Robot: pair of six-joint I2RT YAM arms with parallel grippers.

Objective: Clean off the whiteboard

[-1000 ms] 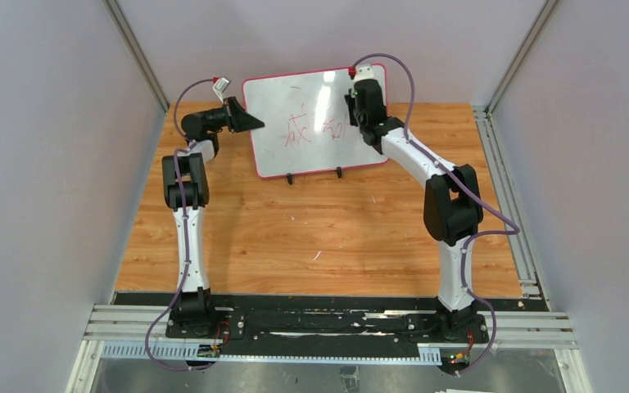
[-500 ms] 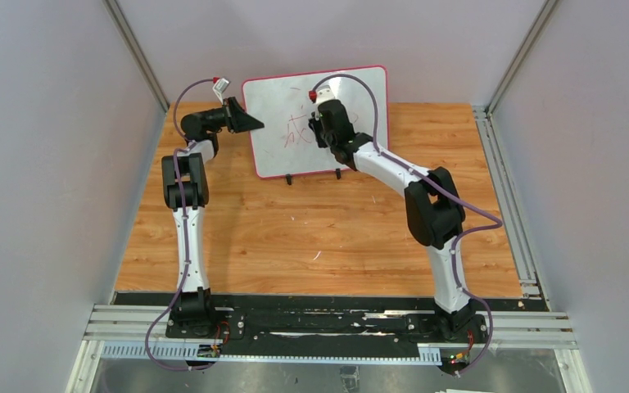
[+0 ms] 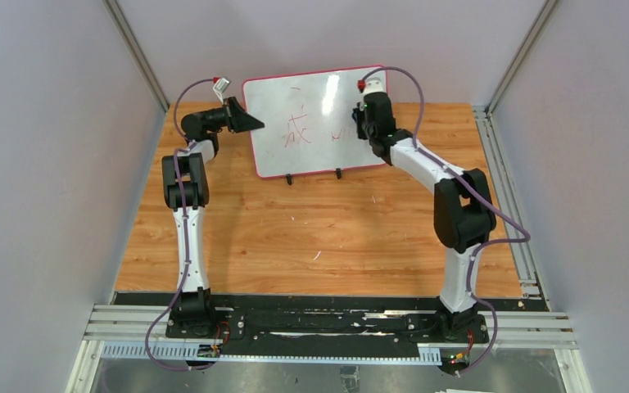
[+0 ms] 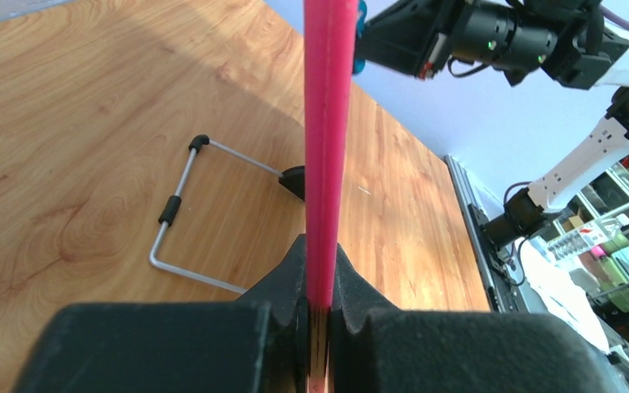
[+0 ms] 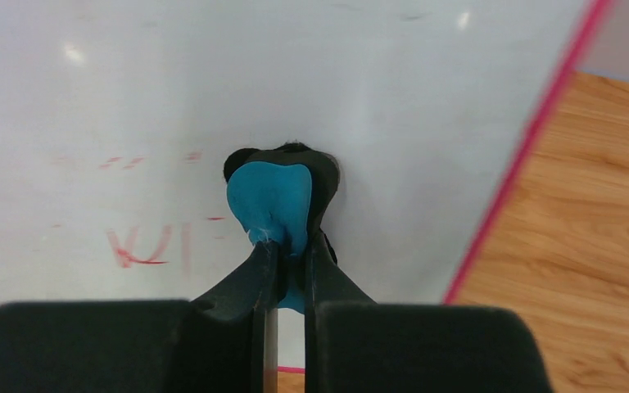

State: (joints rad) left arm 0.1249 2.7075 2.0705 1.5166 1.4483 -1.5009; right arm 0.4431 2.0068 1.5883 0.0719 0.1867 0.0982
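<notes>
The whiteboard [image 3: 315, 139] stands tilted at the back of the table on two black feet, with a red character left of centre and faint red smears to its right. My left gripper [image 3: 250, 121] is shut on the board's left pink frame edge [image 4: 328, 147]. My right gripper [image 3: 363, 123] is shut on the blue-and-black eraser [image 5: 274, 201], which is pressed against the board near its right side. Red stroke remains [image 5: 143, 246] lie just left of the eraser on the whiteboard [image 5: 377, 98].
The wooden table [image 3: 328, 237] lies in front of the board. A wire stand leg [image 4: 172, 221] with black sleeves rests behind the board. Grey walls close in left, right and back. A metal rail [image 3: 504, 180] runs along the right edge.
My right gripper swept the eraser left across the board and then back to the right side. The right-hand red characters are mostly wiped to faint marks. The left arm has not moved.
</notes>
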